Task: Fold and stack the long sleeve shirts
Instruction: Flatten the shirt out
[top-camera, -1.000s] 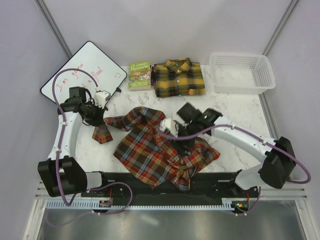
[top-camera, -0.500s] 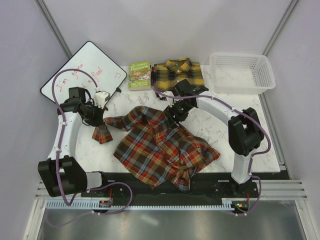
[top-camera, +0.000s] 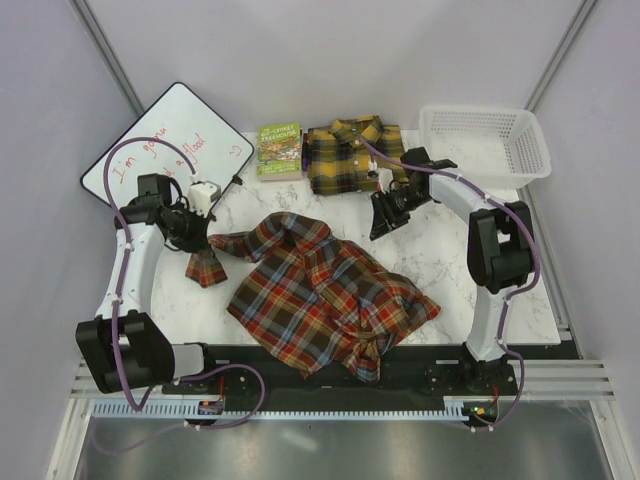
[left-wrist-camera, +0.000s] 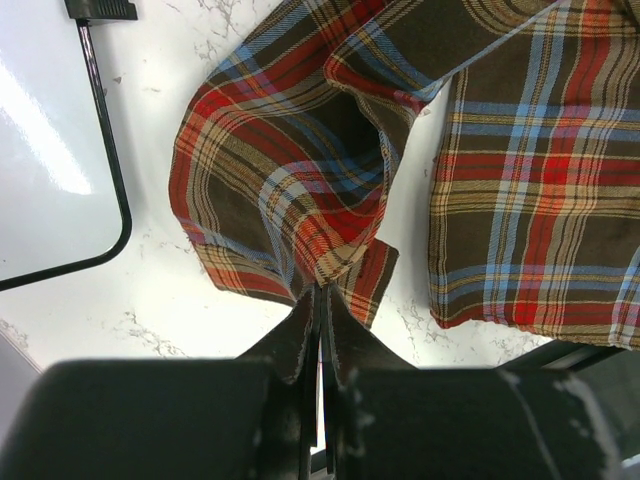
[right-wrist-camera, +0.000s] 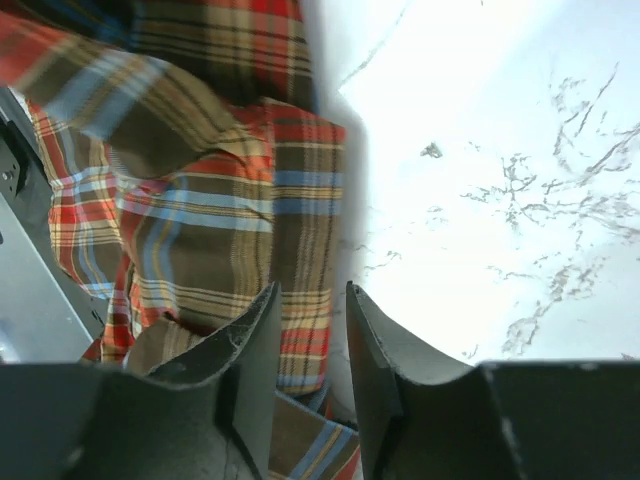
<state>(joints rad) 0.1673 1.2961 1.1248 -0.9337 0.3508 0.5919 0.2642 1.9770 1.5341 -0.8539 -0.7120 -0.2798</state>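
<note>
While clamped tight on the sleeve cuff of the red shirt, left claw holds it out leftward, likely to spread the sleeve for folding; right claw hangs part-open, empty, over bare table. Red shirt lies crumpled mid-table; yellow shirt sits folded behind.

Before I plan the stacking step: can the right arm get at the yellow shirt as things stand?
Probably yes. The right gripper is open and empty, close beside the yellow shirt, with only bare table between. Nothing lies on the shirt.
</note>
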